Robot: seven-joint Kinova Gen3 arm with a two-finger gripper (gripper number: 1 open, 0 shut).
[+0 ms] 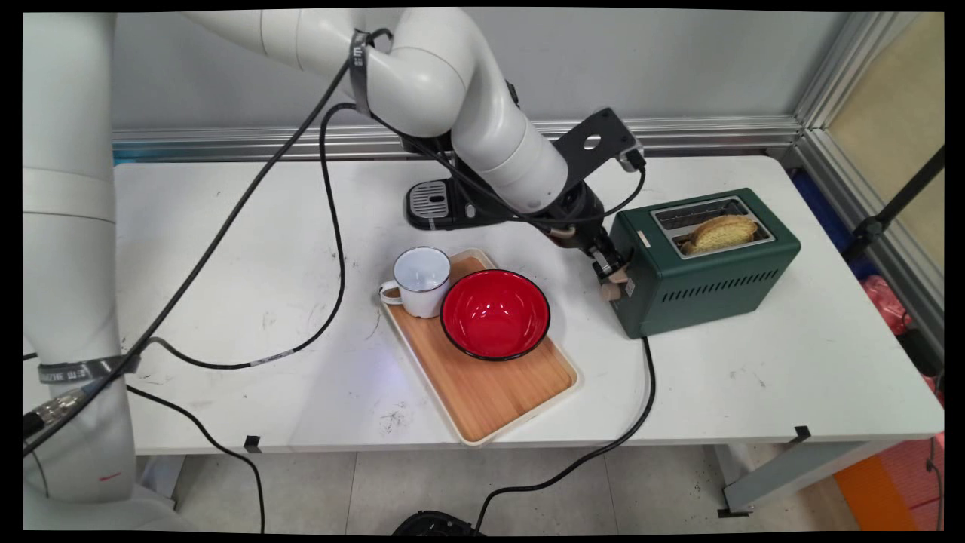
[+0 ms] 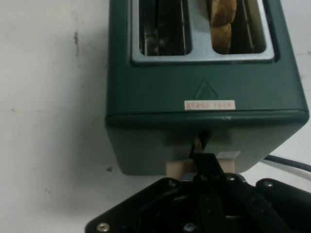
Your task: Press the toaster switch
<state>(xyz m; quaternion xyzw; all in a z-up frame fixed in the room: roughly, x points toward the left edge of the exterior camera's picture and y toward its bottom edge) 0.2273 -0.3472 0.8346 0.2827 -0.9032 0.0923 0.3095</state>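
A dark green toaster (image 1: 701, 286) stands right of centre on the table, with a slice of toasted bread (image 1: 724, 232) upright in its near slot. My gripper (image 1: 609, 265) is at the toaster's left end, its fingers shut together and their tips resting on the cream lever (image 1: 617, 285). In the hand view the toaster (image 2: 194, 97) fills the upper half, with the bread (image 2: 221, 24) in the right slot and the left slot empty. The shut gripper (image 2: 204, 160) sits on the cream lever (image 2: 177, 168) at the end wall's slit.
A wooden tray (image 1: 497, 392) lies left of the toaster and carries a red bowl (image 1: 494, 313) and a white enamel mug (image 1: 421, 280). A black drip-tray base (image 1: 433, 204) sits behind them. The toaster's black cord (image 1: 641, 407) runs off the front edge.
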